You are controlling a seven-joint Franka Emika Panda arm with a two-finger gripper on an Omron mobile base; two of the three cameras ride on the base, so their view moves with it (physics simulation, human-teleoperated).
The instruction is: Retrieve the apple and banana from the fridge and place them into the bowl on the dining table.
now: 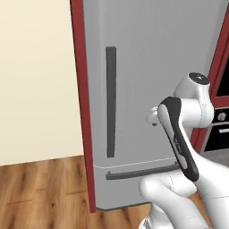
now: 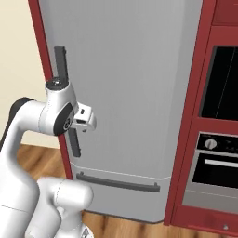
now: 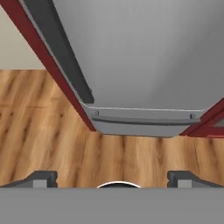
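The fridge [image 1: 147, 67] [image 2: 130, 69] [image 3: 140, 52] is a tall grey appliance between dark red panels, and its door is closed. A dark vertical bar handle [image 1: 111, 103] [image 2: 60, 62] [image 3: 57, 48] runs down the door's left side, above a horizontal drawer handle [image 1: 138, 172] [image 2: 116, 182] [image 3: 144, 120]. My gripper [image 1: 153, 117] [image 2: 86, 118] [image 3: 111, 179] hovers just in front of the door, right of the vertical handle, tilted down toward the floor. It is open, its fingertips [image 3: 41, 178] spread wide with nothing between them. The apple and banana are hidden; the bowl and dining table are out of view.
A built-in oven [image 1: 219, 129] [image 2: 218, 162] sits in red cabinetry right of the fridge. A cream wall [image 1: 36, 80] stands to the left. Wooden floor [image 1: 44, 192] [image 3: 52, 131] lies open in front of the fridge and to its left.
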